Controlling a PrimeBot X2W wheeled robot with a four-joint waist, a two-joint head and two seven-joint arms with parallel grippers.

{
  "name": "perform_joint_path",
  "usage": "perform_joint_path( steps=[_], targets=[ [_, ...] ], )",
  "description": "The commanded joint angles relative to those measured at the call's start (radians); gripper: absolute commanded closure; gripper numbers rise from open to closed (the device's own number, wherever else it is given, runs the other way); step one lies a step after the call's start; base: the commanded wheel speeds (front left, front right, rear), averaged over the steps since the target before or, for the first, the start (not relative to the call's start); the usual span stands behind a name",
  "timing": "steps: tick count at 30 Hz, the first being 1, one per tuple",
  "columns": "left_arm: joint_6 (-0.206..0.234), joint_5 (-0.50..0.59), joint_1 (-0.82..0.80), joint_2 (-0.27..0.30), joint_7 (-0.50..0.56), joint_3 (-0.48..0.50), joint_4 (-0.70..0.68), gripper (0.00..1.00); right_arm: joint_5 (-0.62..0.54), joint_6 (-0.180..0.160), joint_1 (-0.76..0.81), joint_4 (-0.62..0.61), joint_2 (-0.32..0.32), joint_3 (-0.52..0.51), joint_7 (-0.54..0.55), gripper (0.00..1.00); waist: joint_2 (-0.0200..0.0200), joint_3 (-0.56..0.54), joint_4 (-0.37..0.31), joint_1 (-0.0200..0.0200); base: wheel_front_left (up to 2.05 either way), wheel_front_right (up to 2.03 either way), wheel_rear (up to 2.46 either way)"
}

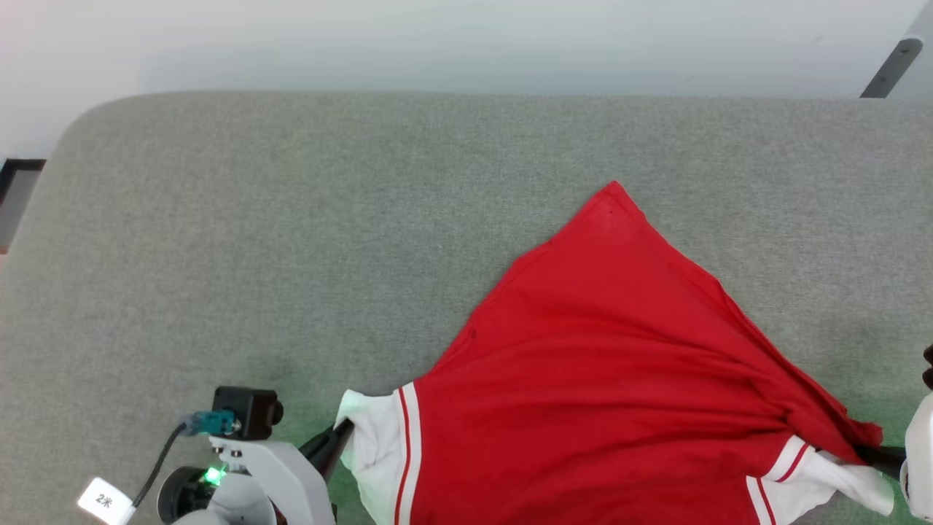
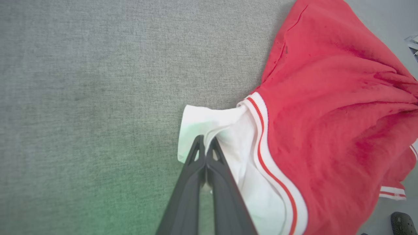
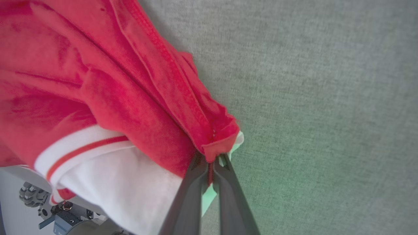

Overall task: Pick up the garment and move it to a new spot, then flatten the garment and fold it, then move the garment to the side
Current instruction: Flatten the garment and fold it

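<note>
The red garment (image 1: 605,364) with white, stripe-trimmed sleeves (image 2: 209,124) fans across the grey cushion (image 1: 291,219). The left gripper (image 2: 205,141) is pinched on a sleeve, the right gripper (image 3: 210,158) on bunched red fabric.

The left wrist (image 1: 280,470) is pale grey and rounded. It carries a small black camera box (image 1: 246,410), a teal plug (image 1: 213,422) with a dark cable (image 1: 166,446), a green light (image 1: 213,475) and a white tag (image 1: 106,502) marked "2米". The left gripper (image 2: 205,143) and right gripper (image 3: 210,160) both have long charcoal fingers with triangular cut-outs near the tips. What may be a ribbed wheel (image 3: 31,195) shows low down.
</note>
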Motion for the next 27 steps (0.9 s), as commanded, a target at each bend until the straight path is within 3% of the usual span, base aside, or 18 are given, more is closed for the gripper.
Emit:
perform_joint_path(
  steps=[1,7,8,9,11,12,13,23,27],
  targets=[
    [0.007,-0.002,0.011,0.003,0.001,0.0,-0.003,1.0,-0.012,0.0,0.021,-0.007,0.013,-0.017,-0.002,1.0,0.0,-0.006,-0.006,0.0,0.0,0.0,0.0],
    [0.008,-0.007,0.01,0.007,0.003,0.001,-0.008,1.0,-0.067,0.0,0.066,-0.038,0.077,-0.069,0.013,1.0,0.0,-0.009,-0.011,0.0,0.0,0.0,0.0],
    [0.007,-0.008,0.011,0.007,0.003,0.002,-0.009,1.0,-0.076,0.0,0.069,-0.044,0.084,-0.072,0.017,0.87,0.0,-0.009,-0.012,0.0,0.0,0.0,0.0],
    [0.008,-0.008,0.012,0.008,0.003,0.002,-0.009,1.0,-0.084,0.0,0.07,-0.05,0.091,-0.077,0.019,0.63,0.0,-0.01,-0.013,0.0,0.0,0.0,0.0],
    [0.009,-0.008,0.013,0.008,0.004,0.001,-0.011,1.0,-0.099,0.0,0.068,-0.068,0.101,-0.085,0.031,0.49,0.0,-0.011,-0.014,0.0,0.0,0.0,0.0],
    [0.009,-0.009,0.014,0.009,0.003,0.002,-0.011,1.0,-0.106,0.0,0.067,-0.077,0.103,-0.089,0.037,0.09,0.0,-0.012,-0.015,0.0,0.0,0.0,0.0],
    [0.01,-0.008,0.016,0.01,0.002,0.002,-0.012,1.0,-0.113,0.0,0.067,-0.086,0.105,-0.094,0.044,0.0,0.0,-0.013,-0.016,0.0,0.0,0.0,0.0],
    [0.019,-0.013,0.032,0.02,-0.003,0.004,-0.026,1.0,-0.155,0.0,0.047,-0.262,0.133,-0.169,0.144,0.0,0.0,-0.024,-0.022,0.0,0.0,0.0,0.0],
    [0.021,-0.013,0.032,0.016,-0.002,0.001,-0.032,1.0,-0.178,0.0,0.005,-0.358,0.152,-0.184,0.126,0.0,0.0,-0.027,-0.011,0.0,0.0,0.0,0.0]
  ],
)
